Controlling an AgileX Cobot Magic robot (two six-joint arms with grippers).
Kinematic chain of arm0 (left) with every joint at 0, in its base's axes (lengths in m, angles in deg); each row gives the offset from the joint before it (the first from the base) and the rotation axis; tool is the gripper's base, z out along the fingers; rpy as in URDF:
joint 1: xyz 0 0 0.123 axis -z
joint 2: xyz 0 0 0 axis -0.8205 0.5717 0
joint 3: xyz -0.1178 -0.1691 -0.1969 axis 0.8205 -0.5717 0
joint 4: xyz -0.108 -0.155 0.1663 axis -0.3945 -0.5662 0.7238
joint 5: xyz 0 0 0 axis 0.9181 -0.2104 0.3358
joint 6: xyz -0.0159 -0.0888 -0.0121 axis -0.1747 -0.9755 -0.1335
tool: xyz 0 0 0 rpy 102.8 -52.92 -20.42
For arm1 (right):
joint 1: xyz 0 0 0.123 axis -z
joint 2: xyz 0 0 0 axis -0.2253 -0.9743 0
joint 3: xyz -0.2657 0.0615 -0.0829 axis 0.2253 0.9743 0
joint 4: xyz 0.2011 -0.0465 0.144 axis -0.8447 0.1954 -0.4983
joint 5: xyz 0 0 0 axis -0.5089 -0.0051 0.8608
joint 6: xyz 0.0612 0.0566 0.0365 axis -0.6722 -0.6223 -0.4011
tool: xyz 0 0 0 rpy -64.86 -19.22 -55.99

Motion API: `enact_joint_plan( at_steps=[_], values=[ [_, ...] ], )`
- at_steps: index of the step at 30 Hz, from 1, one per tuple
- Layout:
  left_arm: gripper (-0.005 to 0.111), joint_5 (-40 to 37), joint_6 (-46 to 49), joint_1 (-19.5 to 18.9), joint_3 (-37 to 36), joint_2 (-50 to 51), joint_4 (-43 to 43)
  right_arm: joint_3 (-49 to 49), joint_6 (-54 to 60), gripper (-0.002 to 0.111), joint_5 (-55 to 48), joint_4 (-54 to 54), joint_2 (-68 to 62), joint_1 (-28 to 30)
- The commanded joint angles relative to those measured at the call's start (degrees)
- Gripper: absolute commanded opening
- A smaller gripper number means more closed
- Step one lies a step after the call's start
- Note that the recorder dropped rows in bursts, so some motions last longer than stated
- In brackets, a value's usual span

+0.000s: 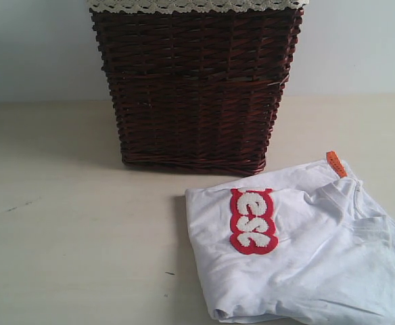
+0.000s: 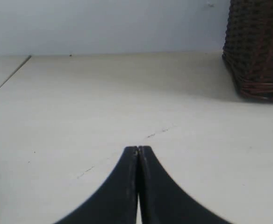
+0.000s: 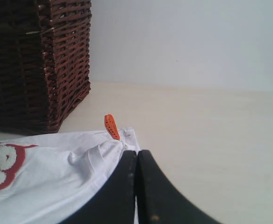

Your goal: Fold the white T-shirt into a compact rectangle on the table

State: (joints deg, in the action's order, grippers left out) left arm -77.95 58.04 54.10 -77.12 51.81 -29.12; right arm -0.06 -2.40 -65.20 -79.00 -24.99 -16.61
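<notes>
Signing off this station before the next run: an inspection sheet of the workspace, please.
Surface: pale table, a few dark specks.
Job's things: white T-shirt loosely folded and rumpled, red patch up, orange tag sticking out.
Clutter: dark wicker basket with lace liner, beyond the shirt in the exterior view.
Grippers: left gripper, jaws shut, over bare table; right gripper, jaws shut, by the shirt's tag edge, nothing held.
Cables: nothing seen.
Surroundings: plain pale wall.

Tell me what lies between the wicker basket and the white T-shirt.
Nothing but a narrow bare strip of the table, seen in the exterior view: the wicker basket and the white T-shirt lie apart.
</notes>
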Motion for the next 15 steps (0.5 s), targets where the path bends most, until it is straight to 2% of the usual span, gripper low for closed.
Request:
enact_joint_plan(
  at_steps=[1,15],
  values=[
    [0.001,0.4,-0.5,0.0,0.0,-0.3,0.0,0.3,1.0,0.0,0.2,0.4,0.3,0.3],
    [0.001,0.4,-0.5,0.0,0.0,-0.3,0.0,0.3,1.0,0.0,0.2,0.3,0.3,0.3]
  ],
)
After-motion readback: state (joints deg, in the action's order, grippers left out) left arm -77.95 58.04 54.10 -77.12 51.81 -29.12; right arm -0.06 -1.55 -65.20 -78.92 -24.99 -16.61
